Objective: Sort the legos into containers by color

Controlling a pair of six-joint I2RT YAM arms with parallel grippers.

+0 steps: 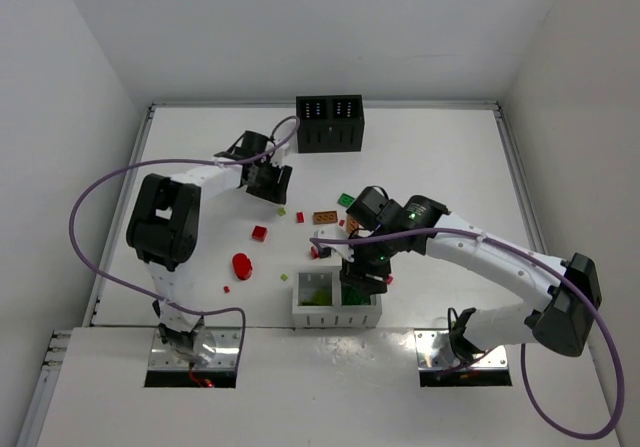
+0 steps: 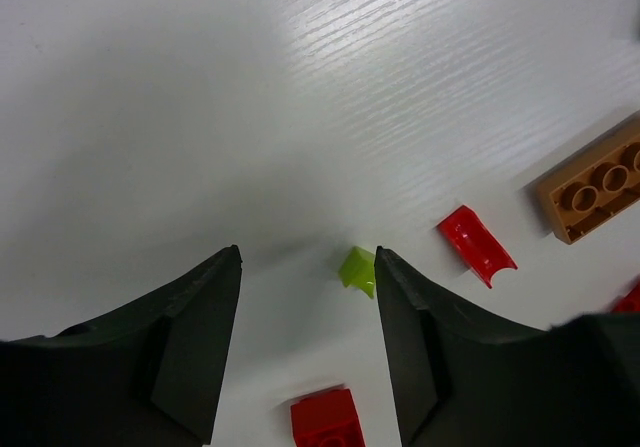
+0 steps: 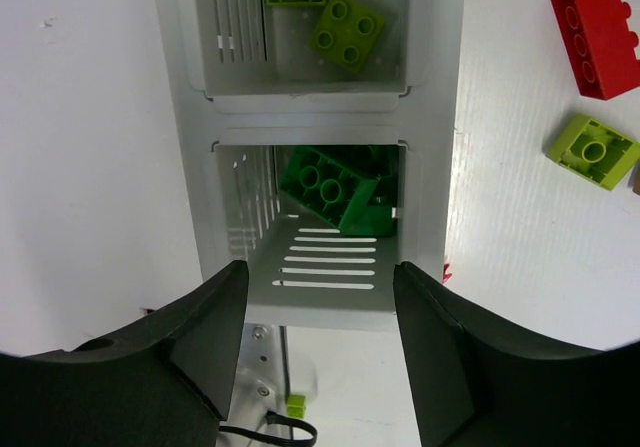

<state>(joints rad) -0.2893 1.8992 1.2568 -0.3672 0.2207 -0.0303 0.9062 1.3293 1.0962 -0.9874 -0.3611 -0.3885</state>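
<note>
White two-compartment box (image 1: 336, 319), near centre, holds lime bricks (image 3: 347, 29) left, dark green bricks (image 3: 325, 182) right. A red brick (image 1: 260, 232) and an orange-brown brick (image 1: 324, 217) lie loose before the far black box (image 1: 329, 124).

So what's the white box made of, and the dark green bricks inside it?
The white box looks like thin painted metal or hard plastic; its matte walls have neatly cut slots, so either fits. The dark green bricks look like shiny moulded plastic, with round studs and crisp edges.
</note>
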